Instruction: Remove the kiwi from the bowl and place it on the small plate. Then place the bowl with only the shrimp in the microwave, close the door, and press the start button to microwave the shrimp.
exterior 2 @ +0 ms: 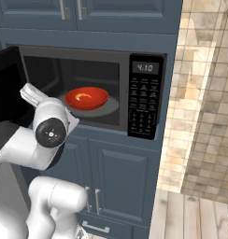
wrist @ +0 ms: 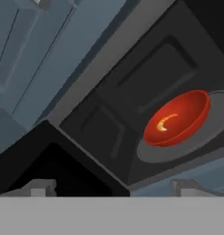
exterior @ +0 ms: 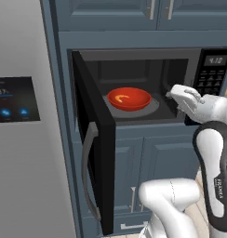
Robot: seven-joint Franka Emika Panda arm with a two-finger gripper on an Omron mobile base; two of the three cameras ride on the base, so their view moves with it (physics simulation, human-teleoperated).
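With the bowl (exterior: 129, 98) on the turntable, the empty, wide-open gripper (wrist: 114, 186) should push the stiff, probably light-swinging door (exterior: 94, 139) by its outer face.

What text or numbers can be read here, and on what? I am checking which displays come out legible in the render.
"4:10": on the small display at the top of the microwave keypad.
"FRANKA": down the dark band of the arm, small; further letters too blurred.
"37" or so: on the blue-lit screen of the grey appliance, blurred, so uncertain.
Keypad buttons: labels too small to read.
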